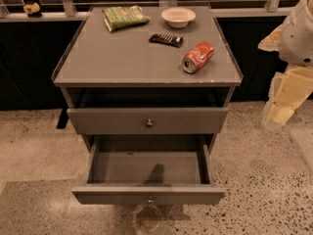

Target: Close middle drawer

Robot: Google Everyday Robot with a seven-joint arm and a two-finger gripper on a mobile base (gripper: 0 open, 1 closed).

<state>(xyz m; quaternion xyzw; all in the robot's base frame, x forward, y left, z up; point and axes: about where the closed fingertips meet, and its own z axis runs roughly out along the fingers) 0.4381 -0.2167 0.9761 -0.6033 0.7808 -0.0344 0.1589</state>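
The middle drawer (146, 195) is the wide shallow grey one pulled far out at the bottom of the grey cabinet. Its low front panel has a small round metal knob (150, 199) at centre, and its plain grey inside (146, 166) holds nothing. Above it, another low-fronted drawer (112, 121) with a knob (149, 123) stands only slightly out. My gripper (279, 112) hangs at the right edge of the view on the pale arm (297, 31). It is right of the cabinet, well above the upper drawer and well apart from both drawers.
On the cabinet top (112, 58) lie a green snack bag (124, 17), a white bowl (178, 16), a dark bar (166, 39) and a red soda can (198, 57) on its side. Speckled floor (39, 155) surrounds the cabinet. A dark wall with a railing runs behind.
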